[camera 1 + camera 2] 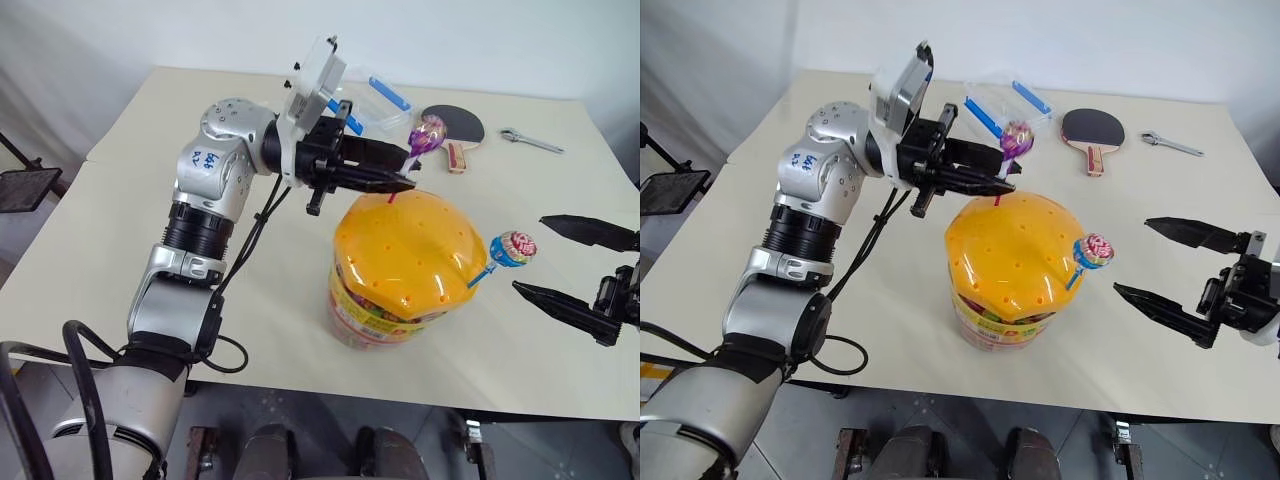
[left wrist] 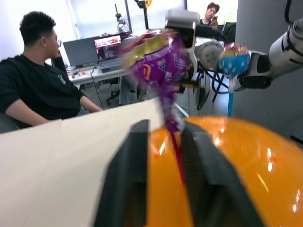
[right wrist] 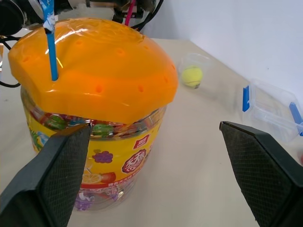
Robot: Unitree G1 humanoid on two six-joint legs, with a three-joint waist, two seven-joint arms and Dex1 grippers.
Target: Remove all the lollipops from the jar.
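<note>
Left wrist view: left gripper point(image 2: 163, 156) is part open around purple lollipop's point(image 2: 158, 59) light, thin red stick; right gripper point(image 1: 578, 265) gapes empty

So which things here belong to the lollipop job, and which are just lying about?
Job:
- jar with orange lid
- purple lollipop, stick between the part-open left pincer
- blue-and-pink lollipop
- open right pincer

Lying about:
- table tennis paddle
- wrench
- clear box
- yellow-green ball
</note>
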